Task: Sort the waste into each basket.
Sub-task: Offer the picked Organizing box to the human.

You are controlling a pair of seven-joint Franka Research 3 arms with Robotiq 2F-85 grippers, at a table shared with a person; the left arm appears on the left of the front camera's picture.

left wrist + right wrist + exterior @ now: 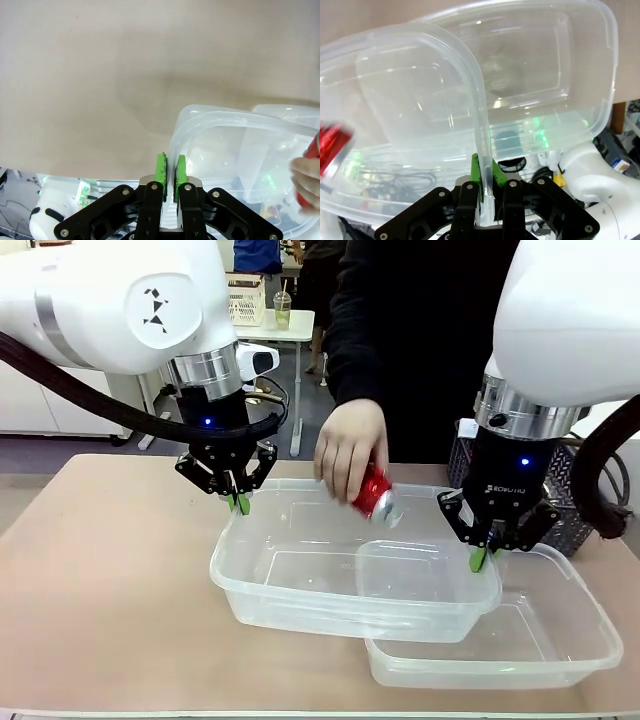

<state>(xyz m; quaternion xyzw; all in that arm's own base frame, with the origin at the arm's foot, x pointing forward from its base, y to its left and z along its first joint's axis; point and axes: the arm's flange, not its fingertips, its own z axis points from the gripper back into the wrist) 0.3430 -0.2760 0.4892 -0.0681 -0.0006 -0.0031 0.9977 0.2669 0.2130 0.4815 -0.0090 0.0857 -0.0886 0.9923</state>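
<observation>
Beige table point(100, 580), a person in black across it. Two clear, colourless tubs: the upper tub point(300, 585) sat overlapping the lower tub point(560, 640). The left gripper point(239, 504) pinched its far-left rim and the right gripper point(480, 560) its right end, both clamped tight on the plastic. The person's hand point(350, 445) held a crushed red can point(375, 495) right over the upper tub's far edge. The hand covered half the can, so I couldn't read any print. A dark basket point(572, 525) was mostly hidden behind the right arm.
</observation>
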